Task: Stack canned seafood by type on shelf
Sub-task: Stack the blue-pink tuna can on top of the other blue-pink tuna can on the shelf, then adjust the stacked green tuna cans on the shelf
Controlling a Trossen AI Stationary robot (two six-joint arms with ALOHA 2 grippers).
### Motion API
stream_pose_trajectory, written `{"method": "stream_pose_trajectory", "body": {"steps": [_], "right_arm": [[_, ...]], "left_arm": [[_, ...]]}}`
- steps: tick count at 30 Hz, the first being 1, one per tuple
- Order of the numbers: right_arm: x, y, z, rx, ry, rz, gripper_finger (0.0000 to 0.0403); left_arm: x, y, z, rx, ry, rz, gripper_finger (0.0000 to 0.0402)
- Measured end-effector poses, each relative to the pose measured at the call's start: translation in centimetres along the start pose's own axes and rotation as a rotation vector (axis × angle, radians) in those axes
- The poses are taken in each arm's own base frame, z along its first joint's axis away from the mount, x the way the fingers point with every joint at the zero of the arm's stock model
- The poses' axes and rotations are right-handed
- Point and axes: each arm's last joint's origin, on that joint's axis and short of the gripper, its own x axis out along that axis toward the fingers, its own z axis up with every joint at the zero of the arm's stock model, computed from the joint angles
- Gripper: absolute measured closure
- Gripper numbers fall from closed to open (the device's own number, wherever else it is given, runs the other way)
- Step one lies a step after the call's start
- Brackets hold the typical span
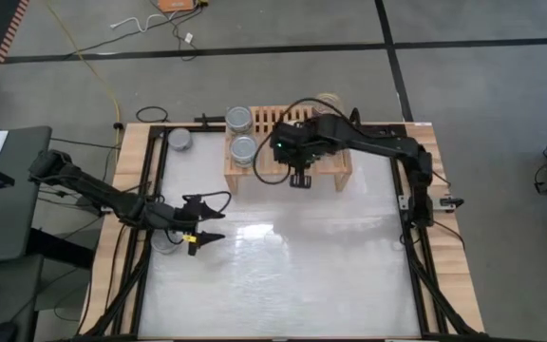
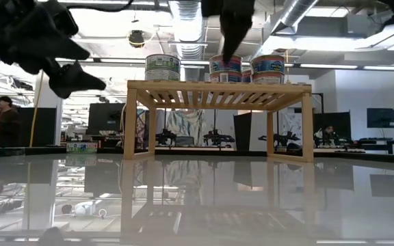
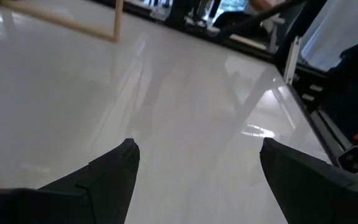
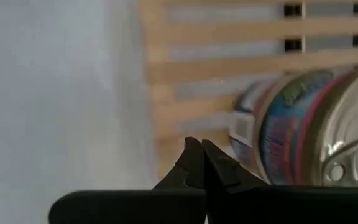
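The light-wood shelf (image 1: 330, 163) stands at the table's far side. Two silver-topped cans (image 1: 239, 119) (image 1: 243, 150) sit on its left end. In the low view more cans (image 2: 225, 68) (image 2: 269, 68) stand on the slats to their right. My right gripper (image 1: 299, 179) (image 4: 201, 149) hovers shut over the shelf's near edge, beside a colourful-labelled pull-ring can (image 4: 303, 137). My left gripper (image 1: 209, 229) (image 3: 197, 155) is open above the table's left half, with nothing between its fingers. Two more cans (image 1: 179, 141) (image 1: 163, 243) rest on the table at the left. My right gripper points down beside the pull-ring can's side wall (image 4: 244, 146) with its fingers shut. I cannot tell whether they touch the can.
The glossy white tabletop (image 1: 283, 275) lies open in front of the shelf. A round object (image 1: 330, 99) shows behind the shelf, partly under the right arm. Dark frame rails (image 1: 416, 256) run along the table's sides.
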Motion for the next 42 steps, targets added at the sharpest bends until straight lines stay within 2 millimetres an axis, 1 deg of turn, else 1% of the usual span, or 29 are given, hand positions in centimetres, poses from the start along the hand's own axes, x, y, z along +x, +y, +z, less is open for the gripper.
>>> {"method": "stream_pose_trajectory", "body": {"steps": [2, 7, 9, 13, 19, 24, 27, 30, 33, 37, 40, 42], "right_arm": [[0.6, -0.8, -0.2, -0.010, 0.037, -0.002, 0.0391], [1.1, -2.6, -0.7, -0.048, 0.062, -0.012, 0.0391], [1.5, -3.1, -1.0, -0.056, 0.091, -0.008, 0.0391], [1.7, -3.8, -1.2, -0.090, 0.108, -0.007, 0.0391], [2.1, -5.2, -0.4, -0.122, 0.034, -0.111, 0.0391], [2.2, -6.9, -0.5, -0.096, 0.033, -0.224, 0.0391], [2.2, -7.6, -0.6, -0.083, 0.028, -0.238, 0.0391], [2.3, -7.6, -0.9, -0.088, 0.054, -0.227, 0.0388], [2.2, -6.9, -0.9, -0.110, 0.067, -0.198, 0.0388], [2.2, -6.0, -0.4, -0.126, 0.002, -0.094, 0.0387], [2.1, -6.0, 0.1, -0.148, -0.048, -0.108, 0.0386], [2.1, -6.3, 0.5, -0.145, -0.086, -0.128, 0.0386]], "left_arm": [[-0.3, 0.0, 0.3, 0.011, -0.022, -0.005, 0.0081], [-0.6, 0.1, 0.6, 0.007, -0.055, 0.017, 0.0081], [-0.5, 0.1, 0.6, 0.008, -0.060, 0.037, 0.0081], [-0.5, 0.2, 0.6, 0.011, -0.066, 0.072, 0.0081], [-0.5, 0.3, 0.6, 0.010, -0.076, 0.094, 0.0081], [-0.5, 0.3, 0.6, 0.006, -0.083, 0.108, 0.0081], [-0.5, 0.3, 0.6, 0.006, -0.083, 0.108, 0.0081], [-0.5, 0.3, 0.6, 0.003, -0.083, 0.108, 0.0081], [-0.5, 0.4, 0.6, -0.002, -0.084, 0.112, 0.0081], [-0.5, 0.4, 0.6, 0.002, -0.079, 0.119, 0.0081], [-0.5, 0.4, 0.5, 0.002, -0.077, 0.125, 0.0081], [-0.5, 0.4, 0.5, 0.002, -0.078, 0.127, 0.0081]]}}
